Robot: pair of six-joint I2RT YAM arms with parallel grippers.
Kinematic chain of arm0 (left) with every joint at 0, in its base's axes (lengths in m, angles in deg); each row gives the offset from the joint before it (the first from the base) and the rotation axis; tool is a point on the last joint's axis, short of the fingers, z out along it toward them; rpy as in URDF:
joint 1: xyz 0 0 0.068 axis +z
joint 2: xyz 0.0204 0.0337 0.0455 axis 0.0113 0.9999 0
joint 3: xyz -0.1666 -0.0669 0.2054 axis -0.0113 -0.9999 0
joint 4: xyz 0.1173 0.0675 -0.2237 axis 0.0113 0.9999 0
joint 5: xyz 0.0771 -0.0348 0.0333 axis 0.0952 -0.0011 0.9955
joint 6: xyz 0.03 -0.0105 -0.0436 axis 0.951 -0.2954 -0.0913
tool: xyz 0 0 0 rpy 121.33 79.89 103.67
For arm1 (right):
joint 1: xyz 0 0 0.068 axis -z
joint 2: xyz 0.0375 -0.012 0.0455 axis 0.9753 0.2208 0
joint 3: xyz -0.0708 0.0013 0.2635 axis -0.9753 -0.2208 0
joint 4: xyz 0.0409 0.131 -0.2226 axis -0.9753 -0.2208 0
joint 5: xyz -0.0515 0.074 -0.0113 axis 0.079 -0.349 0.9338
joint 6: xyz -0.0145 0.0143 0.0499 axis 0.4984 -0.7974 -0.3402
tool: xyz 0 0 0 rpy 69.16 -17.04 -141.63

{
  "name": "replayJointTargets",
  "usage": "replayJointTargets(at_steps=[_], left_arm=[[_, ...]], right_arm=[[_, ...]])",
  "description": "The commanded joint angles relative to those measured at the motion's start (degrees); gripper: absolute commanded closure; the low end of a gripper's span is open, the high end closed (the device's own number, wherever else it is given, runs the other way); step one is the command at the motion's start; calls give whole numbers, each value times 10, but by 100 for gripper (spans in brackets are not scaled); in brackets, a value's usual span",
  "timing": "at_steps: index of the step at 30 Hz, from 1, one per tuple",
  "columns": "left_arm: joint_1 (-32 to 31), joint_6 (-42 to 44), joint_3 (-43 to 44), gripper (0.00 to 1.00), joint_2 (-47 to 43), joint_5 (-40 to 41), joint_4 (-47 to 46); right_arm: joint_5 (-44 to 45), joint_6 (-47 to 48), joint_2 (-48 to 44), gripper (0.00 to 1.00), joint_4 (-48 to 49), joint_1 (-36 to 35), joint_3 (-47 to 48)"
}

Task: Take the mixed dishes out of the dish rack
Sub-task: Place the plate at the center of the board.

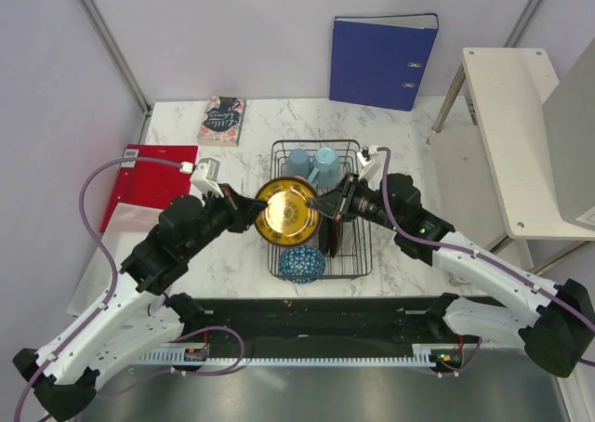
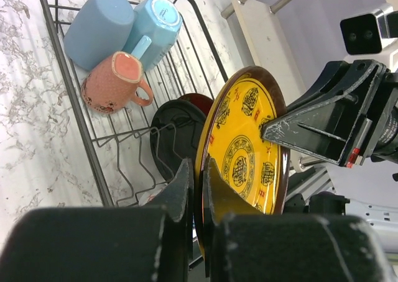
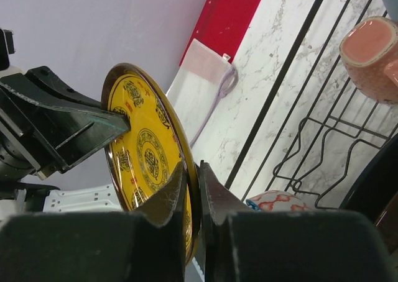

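Note:
A small yellow-and-red plate (image 1: 288, 210) (image 2: 249, 139) (image 3: 143, 139) is held face up above the black wire dish rack (image 1: 316, 144) (image 2: 93, 151). My left gripper (image 1: 256, 204) (image 2: 198, 167) is shut on its left rim. On the opposite rim my right gripper (image 1: 325, 204) (image 3: 193, 167) is shut too. Two blue mugs (image 1: 311, 164) (image 2: 99, 27) and a salmon-orange cup (image 2: 115, 83) (image 3: 370, 58) lie at the rack's far end. A black shallow dish (image 1: 333, 238) (image 2: 174, 139) stands behind the plate. The blue net-patterned bowl (image 1: 302, 264) sits at the rack's near end.
A red folder (image 1: 149, 176) (image 3: 230, 15) lies left of the rack, with a book (image 1: 221, 120) behind it. A blue binder (image 1: 381, 59) leans on the back wall. A white side table (image 1: 521, 134) stands beyond the right edge of the marble top.

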Motion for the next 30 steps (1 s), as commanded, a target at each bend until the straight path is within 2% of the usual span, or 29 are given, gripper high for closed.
replayJointTargets(at_steps=[1,2,4,5,6,11,15,19,23,26,27,29,30], left_arm=[[-2,25,0,98,5,-5,7],[-2,28,1,98,4,-1,7],[-2,29,8,98,8,8,16],[-1,27,10,98,9,22,21],[1,26,15,98,10,30,34],[31,26,53,98,9,63,58],[99,29,96,98,27,67,85],[253,8,141,98,74,25,104],[342,-34,150,98,145,-20,86],[401,-86,124,98,205,-86,36],[455,-104,109,98,217,-108,-12],[495,-162,52,98,243,-161,-69],[521,-177,34,98,250,-171,-129]], right_arm=[[9,38,-7,75,-27,-4,57],[14,51,-7,52,-47,-4,60],[40,69,-13,31,-69,-4,70],[61,83,-19,11,-100,-4,73],[85,93,-21,2,-123,-4,87],[268,150,-42,2,-267,-4,132],[342,165,-71,2,-298,-4,136],[351,169,-99,2,-296,-4,109],[344,169,-113,2,-295,-5,89],[330,171,-128,2,-293,-5,75],[327,172,-132,2,-292,-5,69],[326,174,-144,2,-292,-5,63],[324,179,-147,2,-292,-5,59]])
